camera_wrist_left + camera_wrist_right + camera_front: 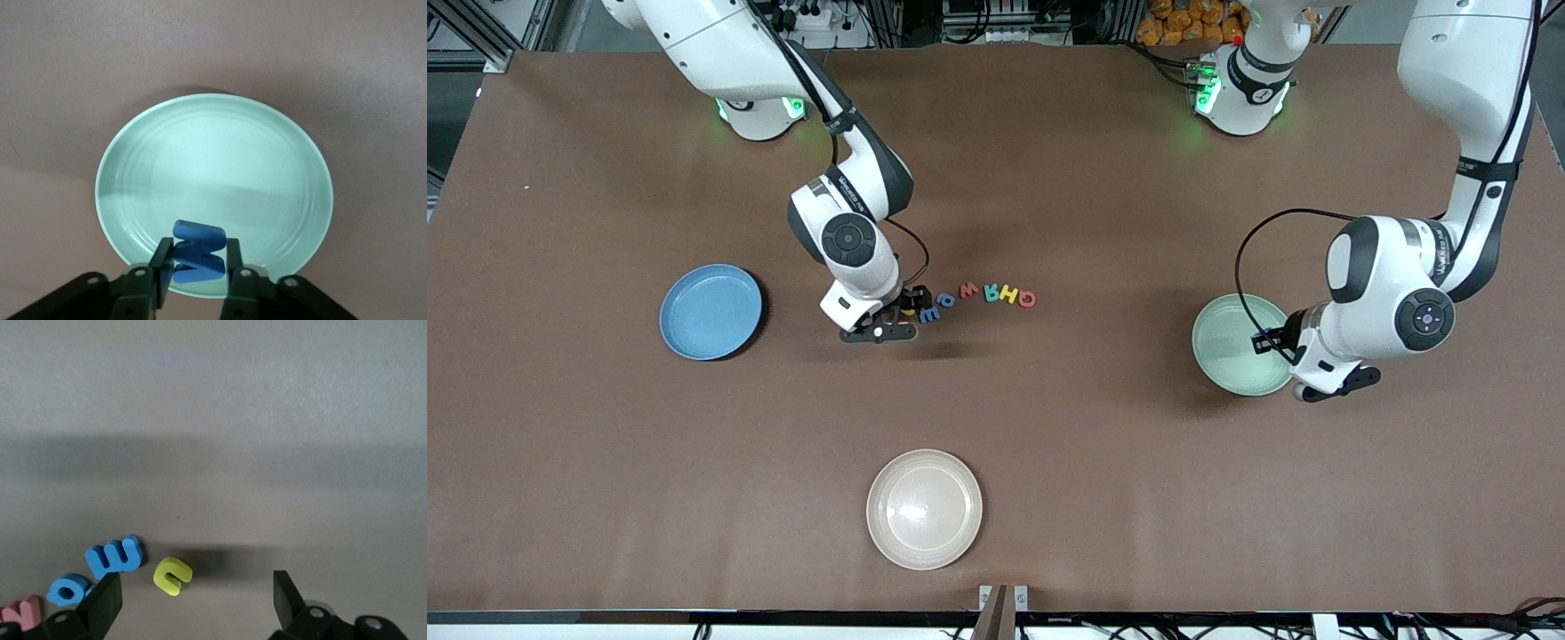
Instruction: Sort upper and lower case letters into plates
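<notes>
A blue letter (pixel 197 256) is pinched between the fingers of my left gripper (pixel 197 268), low over the rim of the mint green plate (pixel 213 160) at the left arm's end of the table (pixel 1227 356). My right gripper (pixel 193 603) is open just above the table, with a small yellow letter (pixel 173 575) lying between its wide fingers, untouched. That letter ends a short row of letters (pixel 978 295): beside it lie a blue letter (pixel 115 557), a blue o (pixel 67 588) and a pink one (pixel 20 611). The blue plate (pixel 711 311) sits toward the right arm's end.
A cream-beige plate (pixel 924 508) lies near the table's front edge, nearer the camera than the letter row. The brown tabletop (pixel 1094 427) spreads between the plates. Both arm bases stand along the table's back edge.
</notes>
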